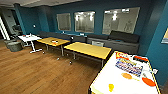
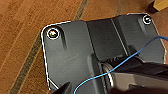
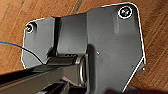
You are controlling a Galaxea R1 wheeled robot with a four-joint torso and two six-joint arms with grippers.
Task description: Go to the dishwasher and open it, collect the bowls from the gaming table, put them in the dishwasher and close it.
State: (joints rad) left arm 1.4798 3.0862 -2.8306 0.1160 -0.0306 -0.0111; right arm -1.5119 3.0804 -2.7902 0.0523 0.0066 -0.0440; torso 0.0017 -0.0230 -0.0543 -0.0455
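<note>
A lounge with teal walls and a wood-plank floor (image 1: 37, 72): the large white-topped gaming table with light yellow-wood sides (image 1: 107, 86) stands at the lower right of the head view. On it rest a small yellow bowl (image 1: 111, 87) near the front edge and shallow orange bowls (image 1: 126, 75) further back, beside a colourful printed box (image 1: 129, 67). The bowls are not yet collected; judging from this, loading and closing the dishwasher remain. Whether either gripper is spread or pressed together cannot be told. Flat yellow-topped tables (image 1: 88, 49) stand beyond.
</note>
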